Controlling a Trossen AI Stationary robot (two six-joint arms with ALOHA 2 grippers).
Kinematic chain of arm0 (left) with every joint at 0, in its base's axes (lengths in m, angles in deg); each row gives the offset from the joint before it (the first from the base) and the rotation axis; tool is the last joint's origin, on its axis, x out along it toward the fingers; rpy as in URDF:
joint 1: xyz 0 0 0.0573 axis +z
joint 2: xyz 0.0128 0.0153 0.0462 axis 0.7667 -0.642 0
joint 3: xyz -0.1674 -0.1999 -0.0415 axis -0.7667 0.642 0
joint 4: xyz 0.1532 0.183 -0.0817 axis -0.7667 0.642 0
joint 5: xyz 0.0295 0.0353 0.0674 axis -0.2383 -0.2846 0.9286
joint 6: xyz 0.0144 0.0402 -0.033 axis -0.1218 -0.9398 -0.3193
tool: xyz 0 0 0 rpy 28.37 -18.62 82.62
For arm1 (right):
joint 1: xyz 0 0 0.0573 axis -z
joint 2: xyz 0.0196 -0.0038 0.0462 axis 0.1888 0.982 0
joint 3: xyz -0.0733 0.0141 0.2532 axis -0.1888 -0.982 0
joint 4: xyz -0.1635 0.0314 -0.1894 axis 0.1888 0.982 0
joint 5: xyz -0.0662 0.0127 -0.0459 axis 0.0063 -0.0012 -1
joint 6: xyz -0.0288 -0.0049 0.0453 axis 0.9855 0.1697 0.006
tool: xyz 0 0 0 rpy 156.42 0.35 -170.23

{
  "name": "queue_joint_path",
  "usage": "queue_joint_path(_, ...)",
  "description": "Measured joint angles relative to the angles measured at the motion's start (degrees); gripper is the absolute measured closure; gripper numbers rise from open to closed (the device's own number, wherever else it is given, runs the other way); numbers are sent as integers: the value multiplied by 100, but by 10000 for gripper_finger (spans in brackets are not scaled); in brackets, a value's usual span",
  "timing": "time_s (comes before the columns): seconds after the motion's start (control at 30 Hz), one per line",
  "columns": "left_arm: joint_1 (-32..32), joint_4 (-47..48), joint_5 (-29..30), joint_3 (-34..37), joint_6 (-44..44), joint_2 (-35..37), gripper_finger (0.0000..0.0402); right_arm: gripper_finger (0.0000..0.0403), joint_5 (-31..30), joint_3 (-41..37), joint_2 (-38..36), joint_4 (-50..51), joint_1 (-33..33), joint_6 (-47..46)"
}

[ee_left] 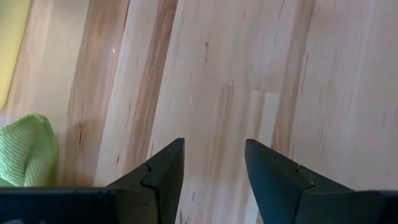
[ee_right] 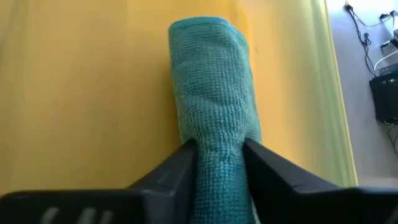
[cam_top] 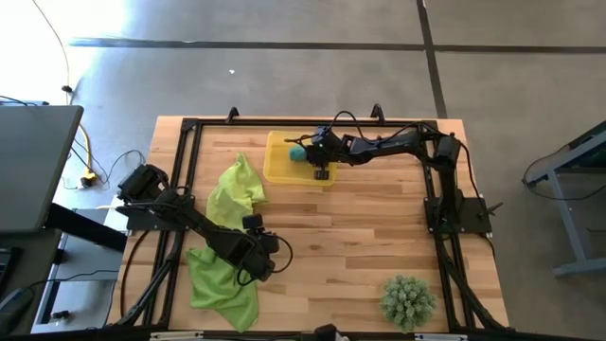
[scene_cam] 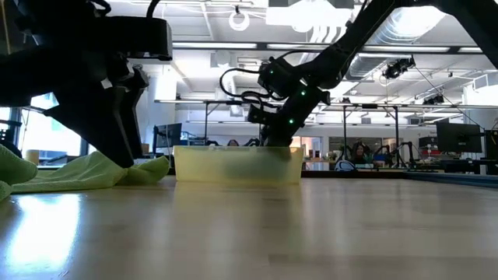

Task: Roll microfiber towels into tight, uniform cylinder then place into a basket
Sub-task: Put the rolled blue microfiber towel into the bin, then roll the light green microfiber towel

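A teal towel (ee_right: 214, 93), rolled into a cylinder, lies on the floor of the yellow basket (ee_right: 87, 93) at the table's far middle (cam_top: 277, 167). My right gripper (ee_right: 221, 155) is over the basket (scene_cam: 237, 165), closed around the roll's near end. Two lime-green towels lie crumpled on the wood at the left: one (cam_top: 237, 189) beside the basket, one (cam_top: 220, 284) at the near edge. My left gripper (ee_left: 214, 165) hangs open over bare wood (cam_top: 273, 263) just right of the near lime towel, with nothing between its fingers. My right gripper pinches the teal roll's near end (ee_right: 219, 163) between its two fingers, one on each side, where the roll looks narrowed. The fingers slant down from the table's right side and lie along the roll. The roll rests lengthwise on the basket's floor.
A spiky green ball-shaped plant (cam_top: 408, 299) stands at the near right corner. Bare wood fills the table's middle and right. A black frame (cam_top: 189, 128) runs around the table's edges. A corner of a lime towel (ee_left: 25, 152) shows beside my left fingers.
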Motion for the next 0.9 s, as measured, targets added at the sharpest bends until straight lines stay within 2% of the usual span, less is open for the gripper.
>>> queue_joint_path(0.13,-2,27,-13,0,3,0,243,226,0,5,-55,169,0,-514)
queue_joint_path(0.27,0,146,13,4,53,119,243,200,281,387,-185,1056,1,-1092)
queue_joint_path(0.37,33,195,149,0,178,257,247,195,524,870,-234,1962,2,-1268)
queue_joint_path(0.7,-25,869,270,0,591,1162,280,195,555,2791,-234,4598,-299,-1638)
queue_joint_path(0.9,-25,1972,147,2,1236,1275,291,195,1268,3792,-238,6159,-630,-2207)
